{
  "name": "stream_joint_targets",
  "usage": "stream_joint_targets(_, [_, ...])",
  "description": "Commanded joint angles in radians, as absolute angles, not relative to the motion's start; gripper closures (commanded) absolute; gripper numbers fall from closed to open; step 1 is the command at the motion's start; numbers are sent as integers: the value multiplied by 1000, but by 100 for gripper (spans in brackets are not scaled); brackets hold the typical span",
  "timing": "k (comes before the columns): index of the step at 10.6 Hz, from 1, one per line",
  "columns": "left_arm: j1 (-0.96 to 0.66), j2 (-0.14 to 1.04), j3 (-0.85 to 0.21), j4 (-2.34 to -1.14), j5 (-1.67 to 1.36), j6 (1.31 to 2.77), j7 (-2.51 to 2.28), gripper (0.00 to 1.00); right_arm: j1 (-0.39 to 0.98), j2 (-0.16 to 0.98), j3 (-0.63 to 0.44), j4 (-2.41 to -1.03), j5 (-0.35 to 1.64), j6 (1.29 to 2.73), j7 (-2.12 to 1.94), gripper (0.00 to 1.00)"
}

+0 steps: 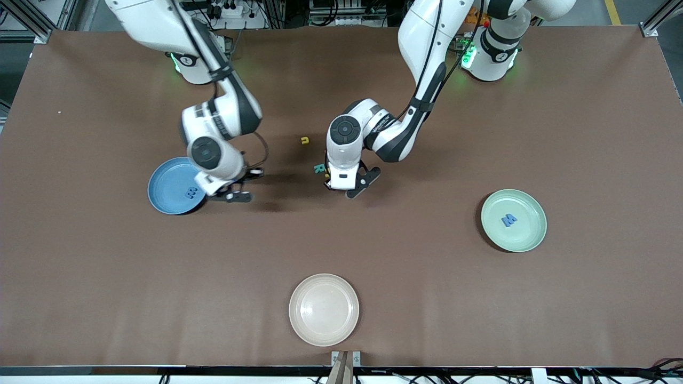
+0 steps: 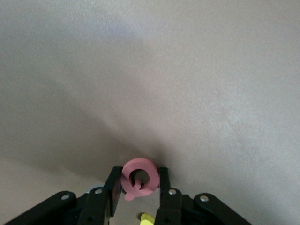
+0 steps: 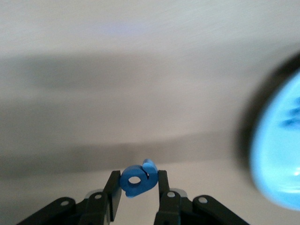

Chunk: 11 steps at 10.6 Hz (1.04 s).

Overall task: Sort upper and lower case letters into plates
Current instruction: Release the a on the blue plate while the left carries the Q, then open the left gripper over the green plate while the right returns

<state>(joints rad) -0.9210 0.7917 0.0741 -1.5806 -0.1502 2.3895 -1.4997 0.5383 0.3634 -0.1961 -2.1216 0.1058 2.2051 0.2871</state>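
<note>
- Looking from the front, we see the right pincer (image 1: 238,188) over the desk (image 1: 106,277) beside the matte blue round plate (image 1: 166,195), the left pincer (image 1: 352,188) by a small teal letter (image 1: 318,168).
- Our left wrist view shows that pincer clamping a flat pink ring-shaped letter (image 2: 139,178).
- Our right wrist view shows that pincer gripping a small blue looped letter (image 3: 138,179).

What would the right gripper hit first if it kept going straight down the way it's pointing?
Probably bare table. The right gripper, shut on a blue letter, hangs just beside the blue plate, whose rim looks slightly off its line, though depth is unclear.
</note>
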Motion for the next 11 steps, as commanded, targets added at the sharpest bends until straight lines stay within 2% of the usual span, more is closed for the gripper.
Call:
stream_joint_targets(1, [-876, 772, 67, -1597, -120, 2387, -1442, 100, 502, 314, -288, -2122, 52, 2125, 137, 91])
stream_joint_targets(3, [-807, 689, 64, -1589, -24, 2277, -1370, 100, 473, 324, -351, -2121, 49, 2138, 10, 91])
stream_joint_targets(5, [-731, 615, 63, -1591, -17, 2179, -1217, 100, 411, 339, -354, -2134, 29, 2210, -84, 89])
stream_joint_targets(7, [-645, 566, 63, -1591, -15, 2126, -1049, 100, 422, 347, -353, -2173, -29, 2256, -89, 76])
stream_joint_targets(8, [-599, 548, 63, -1594, -17, 2094, -947, 100, 437, 348, -353, -2181, -82, 2258, -89, 45])
stream_joint_targets(9, [-545, 531, 64, -1594, -17, 2060, -837, 100, 454, 348, -351, -2184, -107, 2258, -87, 0])
stream_joint_targets(11, [-450, 514, 66, -1598, -17, 2020, -654, 100, 460, 344, -348, -2184, -98, 2247, -39, 0])
